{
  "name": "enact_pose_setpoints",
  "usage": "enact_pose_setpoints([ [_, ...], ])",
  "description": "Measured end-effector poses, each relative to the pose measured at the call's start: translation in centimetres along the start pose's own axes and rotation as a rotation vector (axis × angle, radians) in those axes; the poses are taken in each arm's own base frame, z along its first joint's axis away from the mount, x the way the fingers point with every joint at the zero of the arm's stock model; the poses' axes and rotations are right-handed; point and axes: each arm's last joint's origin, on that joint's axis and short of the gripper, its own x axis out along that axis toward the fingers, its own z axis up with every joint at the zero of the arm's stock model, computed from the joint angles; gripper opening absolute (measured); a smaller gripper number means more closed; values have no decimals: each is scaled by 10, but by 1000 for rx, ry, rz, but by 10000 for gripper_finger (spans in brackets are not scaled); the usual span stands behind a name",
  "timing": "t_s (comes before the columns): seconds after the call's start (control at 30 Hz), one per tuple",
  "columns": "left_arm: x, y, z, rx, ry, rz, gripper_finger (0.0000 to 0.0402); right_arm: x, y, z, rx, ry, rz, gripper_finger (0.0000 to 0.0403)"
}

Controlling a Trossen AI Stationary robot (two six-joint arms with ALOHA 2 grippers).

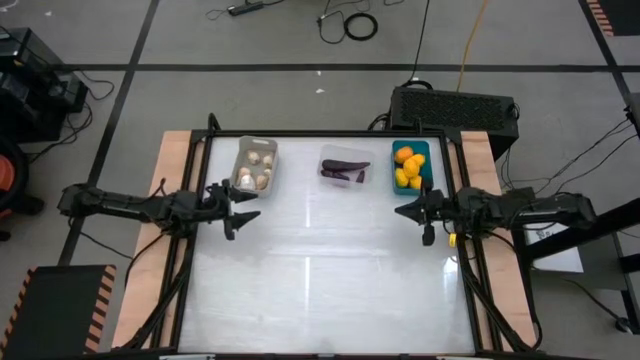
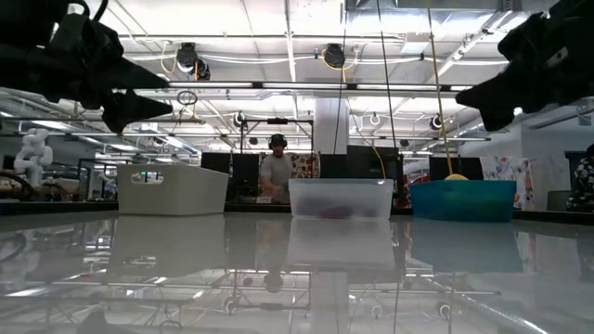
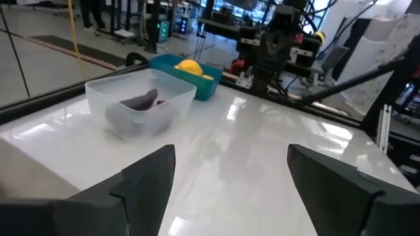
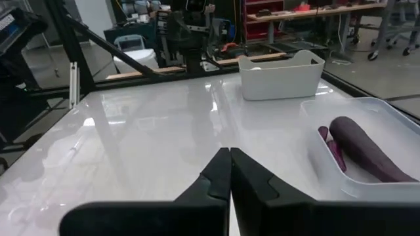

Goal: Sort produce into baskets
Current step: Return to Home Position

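Jaws: left gripper (image 1: 247,205) spread wide, empty; right gripper (image 1: 402,210) pinched together on nothing. Both hover near the table's sides, just short of the bin row.

Sorting looks done:
- whitish mushroom bulbs (image 1: 256,172) in the light grey plastic bin (image 1: 258,140)
- dark purple eggplant pieces (image 1: 345,167) in the clear plastic bin (image 1: 345,149)
- yellow-orange lemons (image 1: 408,168) in the teal-blue plastic bin (image 1: 412,143)

No loose produce on the glossy white tabletop (image 1: 320,280). Only parking the arms seems left.

Black vented box (image 1: 455,105) sits behind the table. A person (image 2: 276,172) stands far back in the workshop.
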Motion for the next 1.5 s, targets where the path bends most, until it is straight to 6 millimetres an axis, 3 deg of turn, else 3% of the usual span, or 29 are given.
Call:
enact_pose_setpoints([
  [0.37,1,2,-1,-24,19,0,301,0,-7,-28,0,18,-13,0],
  [1.5,0,2,-4,61,47,-20,301,-1,-11,-26,-74,5,-52,0],
])
